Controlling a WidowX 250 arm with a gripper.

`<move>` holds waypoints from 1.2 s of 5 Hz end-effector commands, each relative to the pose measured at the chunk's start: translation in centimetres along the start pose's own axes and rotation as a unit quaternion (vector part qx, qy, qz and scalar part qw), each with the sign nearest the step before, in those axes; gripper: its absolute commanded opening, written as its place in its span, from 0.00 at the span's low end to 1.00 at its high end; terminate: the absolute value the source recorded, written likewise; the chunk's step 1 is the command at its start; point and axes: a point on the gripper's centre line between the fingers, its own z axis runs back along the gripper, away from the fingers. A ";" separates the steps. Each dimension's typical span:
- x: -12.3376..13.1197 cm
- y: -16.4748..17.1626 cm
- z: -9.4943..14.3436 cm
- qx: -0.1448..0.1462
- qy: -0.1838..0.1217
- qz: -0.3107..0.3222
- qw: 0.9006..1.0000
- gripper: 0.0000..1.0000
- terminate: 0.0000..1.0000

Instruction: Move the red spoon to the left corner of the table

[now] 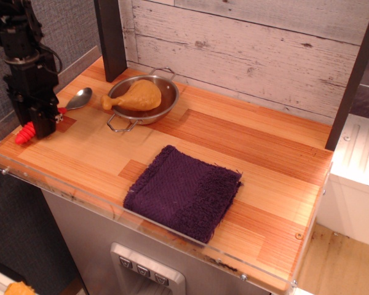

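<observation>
The red spoon lies at the left end of the table (246,147). Its ribbed red handle end (24,133) pokes out left of the gripper, and its silver bowl (80,98) points toward the back right. My black gripper (43,126) stands upright over the middle of the handle and is shut on it, low at the table top. The part of the handle between the fingers is hidden. The spoon sits close to the front-left corner, near the left edge.
A steel bowl with wire handles (166,101) holds a toy chicken drumstick (135,95) just right of the spoon. A purple cloth (184,190) lies near the front middle. A dark post (111,37) stands at the back left. A clear acrylic rim (111,212) lines the front edge.
</observation>
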 end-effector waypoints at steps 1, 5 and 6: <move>-0.1 0.1 0.9 0.016 -0.005 -0.009 1.000 1.00 0.00; -2.2 0.2 5.4 0.022 -0.070 0.097 0.993 1.00 0.00; -3.4 -0.7 8.1 0.037 -0.098 0.088 0.991 1.00 0.00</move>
